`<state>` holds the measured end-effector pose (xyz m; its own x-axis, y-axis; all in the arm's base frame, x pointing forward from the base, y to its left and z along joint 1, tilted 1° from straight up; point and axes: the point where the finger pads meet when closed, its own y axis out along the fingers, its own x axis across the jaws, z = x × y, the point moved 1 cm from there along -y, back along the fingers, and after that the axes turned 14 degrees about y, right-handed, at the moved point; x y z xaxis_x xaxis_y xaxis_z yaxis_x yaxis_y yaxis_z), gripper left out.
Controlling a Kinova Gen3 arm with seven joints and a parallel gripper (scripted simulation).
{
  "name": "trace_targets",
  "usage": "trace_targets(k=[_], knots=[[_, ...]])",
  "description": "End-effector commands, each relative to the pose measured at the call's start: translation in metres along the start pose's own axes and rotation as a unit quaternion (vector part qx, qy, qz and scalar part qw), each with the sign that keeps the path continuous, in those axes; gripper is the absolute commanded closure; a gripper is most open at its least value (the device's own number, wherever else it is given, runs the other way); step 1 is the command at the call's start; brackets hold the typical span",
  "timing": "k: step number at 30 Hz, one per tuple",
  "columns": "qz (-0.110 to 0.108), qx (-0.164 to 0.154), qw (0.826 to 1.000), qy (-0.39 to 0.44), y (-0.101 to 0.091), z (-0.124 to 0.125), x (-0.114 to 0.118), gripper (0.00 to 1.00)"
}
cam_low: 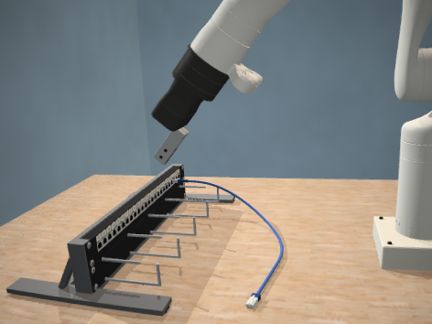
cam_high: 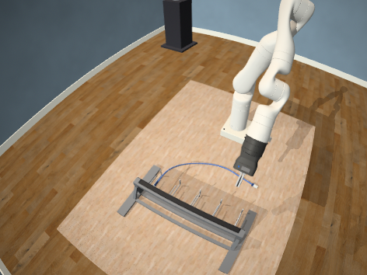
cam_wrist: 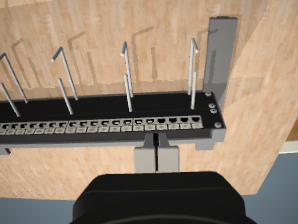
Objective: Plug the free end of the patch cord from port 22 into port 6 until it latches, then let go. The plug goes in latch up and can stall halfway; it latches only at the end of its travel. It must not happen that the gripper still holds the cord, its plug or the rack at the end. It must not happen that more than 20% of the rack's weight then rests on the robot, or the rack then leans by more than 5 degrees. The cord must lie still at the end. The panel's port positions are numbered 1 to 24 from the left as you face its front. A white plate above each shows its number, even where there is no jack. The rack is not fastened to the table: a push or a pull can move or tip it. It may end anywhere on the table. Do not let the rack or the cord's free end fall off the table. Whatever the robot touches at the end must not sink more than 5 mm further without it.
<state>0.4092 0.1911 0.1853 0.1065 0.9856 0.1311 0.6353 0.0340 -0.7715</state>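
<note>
The blue patch cord point(cam_high: 198, 163) point(cam_low: 281, 247) arcs from the far end of the panel to the tabletop on the robot's side. Its plugged end point(cam_low: 178, 181) sits in a jack near that end. Its free clear plug point(cam_high: 255, 186) point(cam_low: 253, 301) lies on the table, in front of the rack's near end. The rack point(cam_high: 190, 214) point(cam_low: 80, 261) point(cam_wrist: 217, 136) stands upright on its feet. My gripper point(cam_high: 238, 186) point(cam_low: 161, 160) point(cam_wrist: 156, 146) is shut and empty, raised above the rack and clear of the cord. The number plates are too small to read; the cord is outside the wrist view.
Several metal cable guides point(cam_high: 218, 208) point(cam_low: 178, 247) point(cam_wrist: 127, 70) stick out from the panel's front toward the robot. A rack foot point(cam_high: 229, 260) point(cam_low: 137, 302) point(cam_wrist: 221, 50) lies on the tabletop point(cam_high: 186, 116) point(cam_low: 329, 206) at the low-numbered end. The robot's base point(cam_high: 233, 134) point(cam_low: 398, 256) stands beyond the cord.
</note>
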Motion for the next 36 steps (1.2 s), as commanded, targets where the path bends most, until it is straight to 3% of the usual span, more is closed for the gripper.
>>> trace_targets(k=[1, 13, 36], knots=[[-0.008, 0.001, 1.0, -0.005, -0.007, 0.003, 0.008, 1.0], [-0.008, 0.001, 1.0, -0.005, -0.023, 0.003, 0.007, 1.0], [-0.008, 0.001, 1.0, -0.005, -0.03, 0.003, 0.007, 1.0]])
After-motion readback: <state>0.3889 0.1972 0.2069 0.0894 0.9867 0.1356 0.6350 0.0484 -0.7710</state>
